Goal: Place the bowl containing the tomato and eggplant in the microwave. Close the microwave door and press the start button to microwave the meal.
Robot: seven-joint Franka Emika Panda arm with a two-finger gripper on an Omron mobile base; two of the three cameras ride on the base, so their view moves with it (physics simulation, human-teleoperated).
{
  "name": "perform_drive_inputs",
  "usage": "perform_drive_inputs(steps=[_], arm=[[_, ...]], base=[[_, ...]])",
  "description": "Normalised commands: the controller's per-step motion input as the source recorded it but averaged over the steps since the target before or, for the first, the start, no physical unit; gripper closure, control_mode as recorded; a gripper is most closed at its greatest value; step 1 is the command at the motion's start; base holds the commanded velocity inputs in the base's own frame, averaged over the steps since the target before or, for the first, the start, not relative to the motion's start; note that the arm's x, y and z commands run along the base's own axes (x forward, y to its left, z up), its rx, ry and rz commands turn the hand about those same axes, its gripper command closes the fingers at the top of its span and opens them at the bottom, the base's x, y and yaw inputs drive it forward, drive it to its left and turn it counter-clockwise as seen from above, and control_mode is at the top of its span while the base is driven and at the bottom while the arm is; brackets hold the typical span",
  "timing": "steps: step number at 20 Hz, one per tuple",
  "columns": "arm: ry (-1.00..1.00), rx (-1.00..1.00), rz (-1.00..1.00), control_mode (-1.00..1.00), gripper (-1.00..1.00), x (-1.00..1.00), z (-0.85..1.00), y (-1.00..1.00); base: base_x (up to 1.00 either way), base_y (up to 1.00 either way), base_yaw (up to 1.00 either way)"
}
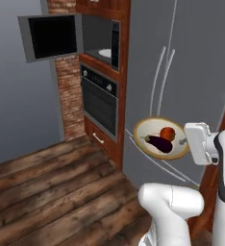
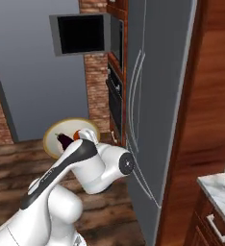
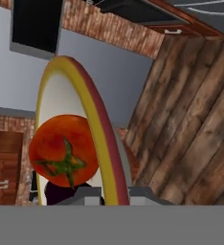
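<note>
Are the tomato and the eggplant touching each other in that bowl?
Touching: in the left base view the tomato sits against the eggplant in the bowl, no gap between.

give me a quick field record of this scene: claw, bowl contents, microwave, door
claw: shut on the rim of the shallow cream bowl with tan rim, carried in the air
contents: small red-orange tomato beside glossy dark purple eggplant
microwave: built-in grey steel box, cavity open
door: grey-framed door with black window, swung wide open
</note>
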Motion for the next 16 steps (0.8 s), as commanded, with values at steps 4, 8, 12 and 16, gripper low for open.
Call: perform_drive_inputs(steps=[4,8,12,16], arm=[[0.0,0.0,0.0,1.0,1.0,0.0,0.0,0.0],[0.0,0.0,0.0,1.0,1.0,0.0,0.0,0.0],[0.0,0.0,0.0,1.0,1.0,0.0,0.0,0.0],[0.0,0.0,0.0,1.0,1.0,0.0,0.0,0.0]], base=[[0.6,0.78,0.19],[0.68,0.9,0.02],[0.55,0.62,-0.14],[0.47,0.47,-0.31]])
